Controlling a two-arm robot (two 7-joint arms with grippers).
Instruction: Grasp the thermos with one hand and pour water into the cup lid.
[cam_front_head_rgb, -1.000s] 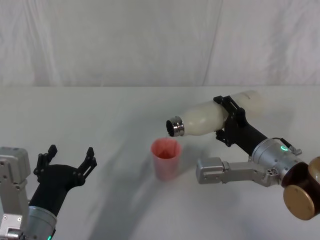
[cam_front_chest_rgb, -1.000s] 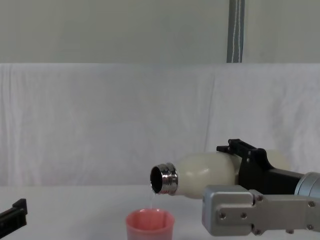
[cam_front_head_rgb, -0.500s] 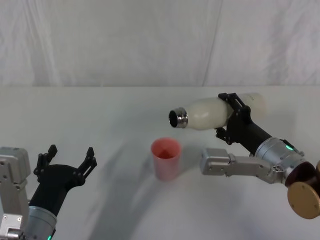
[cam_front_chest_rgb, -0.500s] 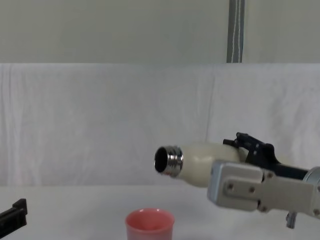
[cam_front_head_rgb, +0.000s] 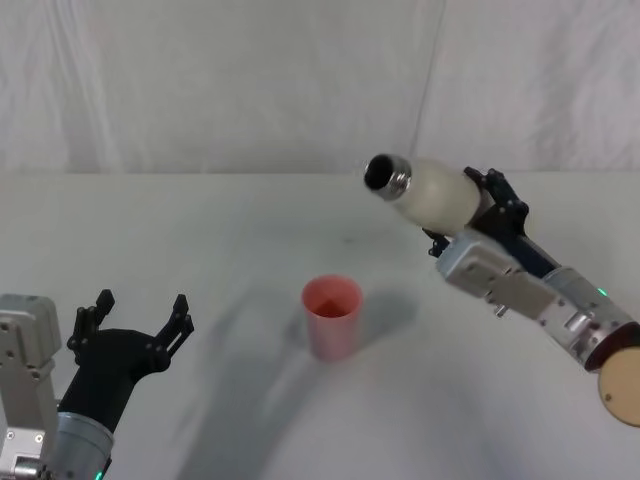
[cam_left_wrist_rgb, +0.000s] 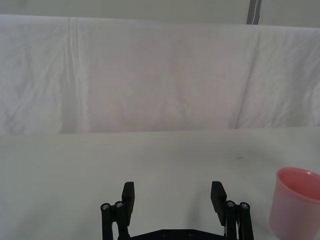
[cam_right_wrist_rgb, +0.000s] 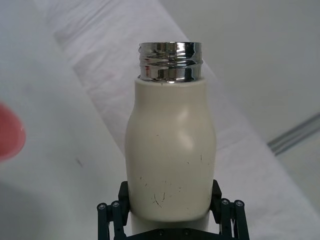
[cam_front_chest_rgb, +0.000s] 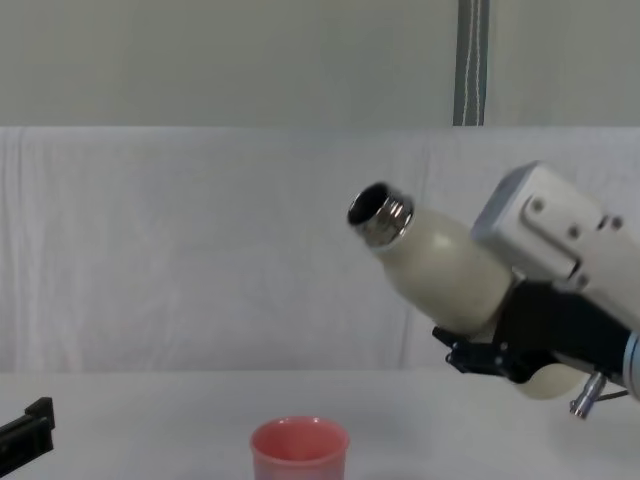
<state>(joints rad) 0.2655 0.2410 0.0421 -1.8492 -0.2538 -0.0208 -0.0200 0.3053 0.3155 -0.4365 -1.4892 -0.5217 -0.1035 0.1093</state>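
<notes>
Gripping the thermos (cam_front_head_rgb: 432, 193) tilted neck-up, right tool (cam_right_wrist_rgb: 170, 210); left tool (cam_left_wrist_rgb: 172, 196) open, empty

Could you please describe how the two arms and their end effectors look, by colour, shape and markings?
The left end effector is black, with slim linkage fingers ending in flat rectangular pads, on a silver-grey wrist beside a grey box. The right end effector is the same black type. Its arm has a silver-grey boxy housing with screws, a small green light and a tan round cap.

Tilted thermos (cam_front_chest_rgb: 440, 265) above cup lid
</notes>
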